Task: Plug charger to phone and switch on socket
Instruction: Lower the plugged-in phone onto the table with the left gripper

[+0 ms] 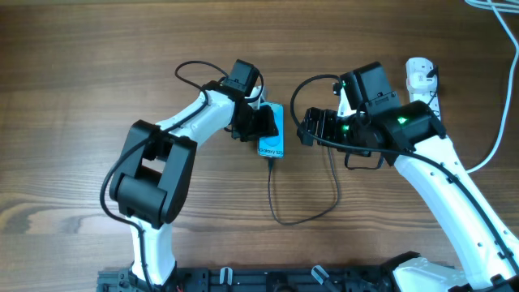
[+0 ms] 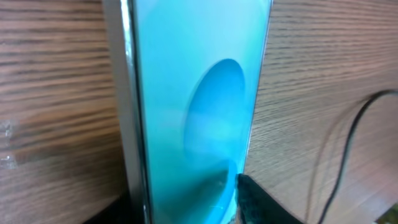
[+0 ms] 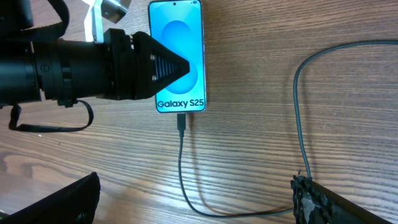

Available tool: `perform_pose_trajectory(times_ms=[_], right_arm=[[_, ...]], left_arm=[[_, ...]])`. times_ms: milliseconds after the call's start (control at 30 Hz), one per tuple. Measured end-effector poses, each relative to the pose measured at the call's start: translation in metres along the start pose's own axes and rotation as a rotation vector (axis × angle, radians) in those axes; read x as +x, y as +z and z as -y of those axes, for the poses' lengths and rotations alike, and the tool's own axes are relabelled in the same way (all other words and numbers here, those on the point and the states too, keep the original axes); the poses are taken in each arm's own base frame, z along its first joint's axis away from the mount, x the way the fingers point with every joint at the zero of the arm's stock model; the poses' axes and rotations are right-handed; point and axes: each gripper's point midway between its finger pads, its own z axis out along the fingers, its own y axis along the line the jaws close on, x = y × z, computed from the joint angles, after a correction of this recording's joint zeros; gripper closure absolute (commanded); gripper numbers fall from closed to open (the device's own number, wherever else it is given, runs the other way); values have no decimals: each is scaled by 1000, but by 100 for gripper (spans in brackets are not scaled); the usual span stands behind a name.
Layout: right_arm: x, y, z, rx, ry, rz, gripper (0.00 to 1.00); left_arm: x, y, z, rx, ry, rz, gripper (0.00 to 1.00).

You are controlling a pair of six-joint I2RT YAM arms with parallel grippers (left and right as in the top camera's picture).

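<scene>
The phone [image 1: 273, 136] lies on the wooden table with its cyan screen up. My left gripper [image 1: 262, 123] is partly open over it; the left wrist view shows the phone [image 2: 186, 93] filling the space between the fingers [image 2: 186, 208]. The charger [image 1: 280, 207] is a thin black cable, and its connector tip [image 3: 181, 122] sits in the phone's [image 3: 178, 56] bottom edge. The cable loops across the table toward my right gripper [image 1: 312, 128], which is open and empty [image 3: 193, 205], just right of the phone. The socket [image 1: 421, 75] lies at the far right, partly hidden by my right arm.
A white cord [image 1: 496, 32] runs from the top right corner down the table's right side. The left arm's black cable [image 1: 190, 69] arcs behind the left wrist. The charger cable [image 3: 298, 106] passes close by my right finger.
</scene>
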Motion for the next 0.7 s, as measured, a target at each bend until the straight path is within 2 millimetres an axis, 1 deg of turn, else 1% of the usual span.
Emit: perform_pose_trajectory(times_ms=[133,167,200,233,267,333,500,600,667,700], right_arm=[[0,0,0,1,0,-1,0],[1,0,0,2,1,-3,0],[1,0,1,4,2,-6,0],[2,0,1,4,2,-7,0],[3,0,2,8,3,-13,0],[5,0,3,12,6,-20,0],[6,0,4,15,7,-25,0],[6,0,4,15,7,-25,0],[7,0,5,23,8,-29,0],[9,0,7,30,10,-33,0]], left_arm=[[-2,-4,-2,-23,2,14,32],[-3,-4,-1,-25,3,17,29],[-3,-4,-2,-27,3,19,20],[-4,-5,-2,-29,4,21,7],[-4,-6,-1,-26,1,24,0],[-7,-9,-1,-39,10,37,0],[-6,-13,-4,-60,4,40,0],[-5,-18,-10,-88,-4,49,0],[-6,-28,-17,-103,-23,68,0],[-8,-36,-19,-109,-36,86,0]])
